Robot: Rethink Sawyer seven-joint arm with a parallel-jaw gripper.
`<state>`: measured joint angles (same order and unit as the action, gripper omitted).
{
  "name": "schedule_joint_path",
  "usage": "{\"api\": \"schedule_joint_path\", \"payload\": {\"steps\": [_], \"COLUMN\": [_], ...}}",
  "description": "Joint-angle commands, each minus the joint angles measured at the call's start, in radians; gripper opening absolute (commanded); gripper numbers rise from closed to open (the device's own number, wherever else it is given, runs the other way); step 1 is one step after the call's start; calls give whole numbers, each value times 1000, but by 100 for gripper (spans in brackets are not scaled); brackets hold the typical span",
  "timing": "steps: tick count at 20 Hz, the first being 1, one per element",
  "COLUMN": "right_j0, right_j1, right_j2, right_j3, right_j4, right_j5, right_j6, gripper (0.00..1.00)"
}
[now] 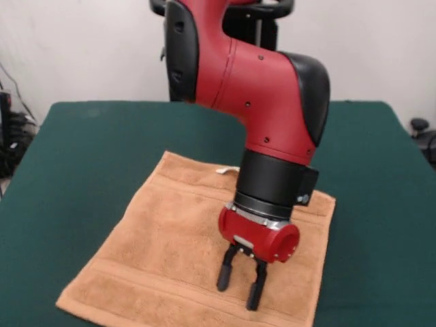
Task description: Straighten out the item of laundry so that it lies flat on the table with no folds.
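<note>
The item of laundry (163, 252), an orange-tan terry towel, lies spread out on the dark green table (82, 157), reaching down to the picture's bottom edge. A woven band runs across it near the front, and a small white tag (227, 169) shows at its far edge. My gripper (238, 289) hangs over the towel's near right part, fingers pointing down and spread apart, open with nothing between them. The fingertips sit at or just above the cloth. The arm hides part of the towel's far right side.
Green table surface surrounds the towel on the left, right and far sides. Dark cables and equipment (10, 129) sit off the table's left edge, and a dark object (422, 133) sits off the right edge.
</note>
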<state>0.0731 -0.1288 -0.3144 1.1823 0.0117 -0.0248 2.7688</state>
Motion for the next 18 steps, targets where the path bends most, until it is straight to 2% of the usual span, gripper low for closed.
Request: {"api": "schedule_joint_path", "payload": {"steps": [1,5,10,15,18], "right_j0": [78,29,92,96,72], "right_j1": [153,140,143,143,126], "right_j2": [302,370,279,269,301], "right_j3": [21,31,9,3,18], "right_j4": [-25,-47,9,4,-2], "right_j5": [-35,58,159,183,258], "right_j6": [41,-9,12,4,-25], "gripper": [100,100,100,100,100]}}
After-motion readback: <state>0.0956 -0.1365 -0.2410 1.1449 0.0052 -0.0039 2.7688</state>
